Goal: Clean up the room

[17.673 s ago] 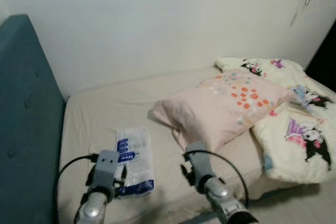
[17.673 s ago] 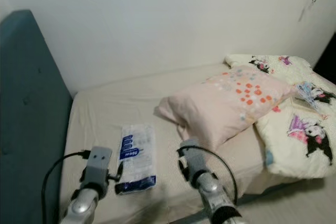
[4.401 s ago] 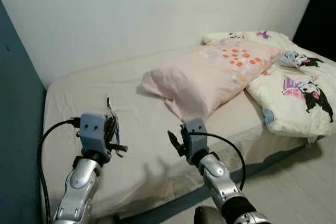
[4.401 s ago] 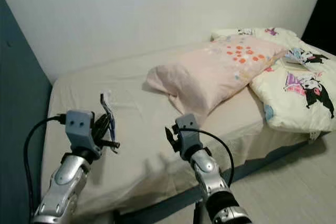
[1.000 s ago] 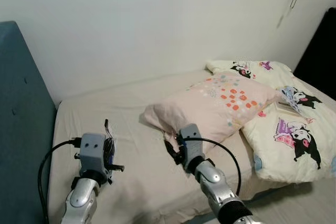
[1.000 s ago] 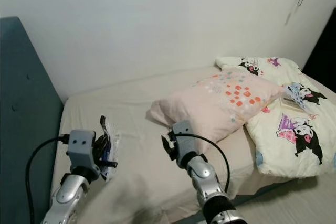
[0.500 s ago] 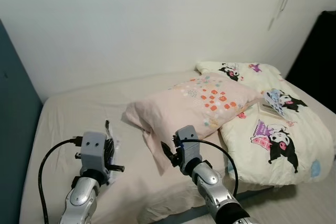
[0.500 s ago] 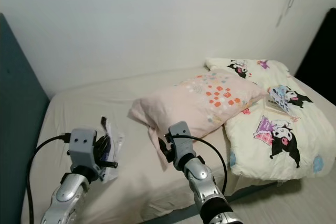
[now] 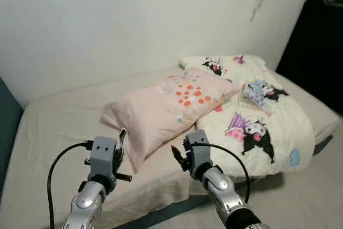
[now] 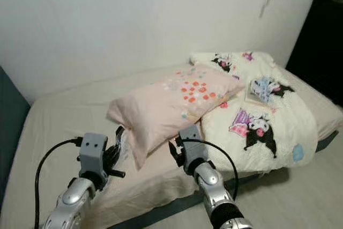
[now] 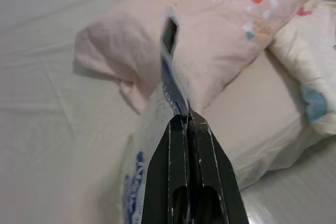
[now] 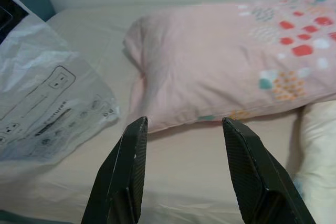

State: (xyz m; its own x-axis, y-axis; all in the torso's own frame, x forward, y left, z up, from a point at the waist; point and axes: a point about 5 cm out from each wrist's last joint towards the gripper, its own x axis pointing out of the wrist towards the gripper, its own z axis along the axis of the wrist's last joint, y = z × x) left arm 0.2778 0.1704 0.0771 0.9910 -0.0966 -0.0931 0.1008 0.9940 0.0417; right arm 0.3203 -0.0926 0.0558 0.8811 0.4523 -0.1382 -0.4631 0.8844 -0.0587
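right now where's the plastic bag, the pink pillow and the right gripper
plastic bag [image 11: 167, 72], left wrist view, its upper edge.
pink pillow [image 9: 161, 105], left eye view, its middle.
right gripper [image 12: 184, 169], right wrist view, midway between fingertips.

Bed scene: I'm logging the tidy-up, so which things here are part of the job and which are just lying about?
In the job:
- plastic bag, pinched in the shut left claw
- right claw, open, held above the bed

Lying about:
- pink pillow
- cartoon-print quilt
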